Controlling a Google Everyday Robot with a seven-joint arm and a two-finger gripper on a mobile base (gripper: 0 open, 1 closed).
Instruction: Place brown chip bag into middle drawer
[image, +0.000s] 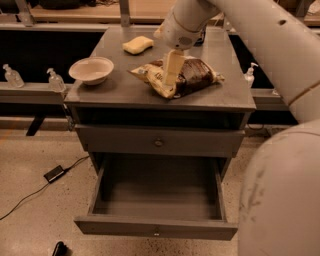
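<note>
The brown chip bag (194, 77) lies flat on the top of the grey cabinet (120, 87), right of centre, with its pale yellow end towards the left. My gripper (172, 70) hangs from the pale arm, which reaches in from the upper right. It is right over the left half of the bag, at or just above its surface. The middle drawer (155, 229) is pulled wide open. Its inside is bare and its small knob shows at front centre.
A yellow sponge (138, 45) and a white bowl (91, 70) sit on the cabinet top to the left of the bag. The shallower knobbed drawer (158, 142) above is closed. Clear bottles (12, 76) stand on the side ledge. A black device with a cable (54, 173) lies on the floor at left.
</note>
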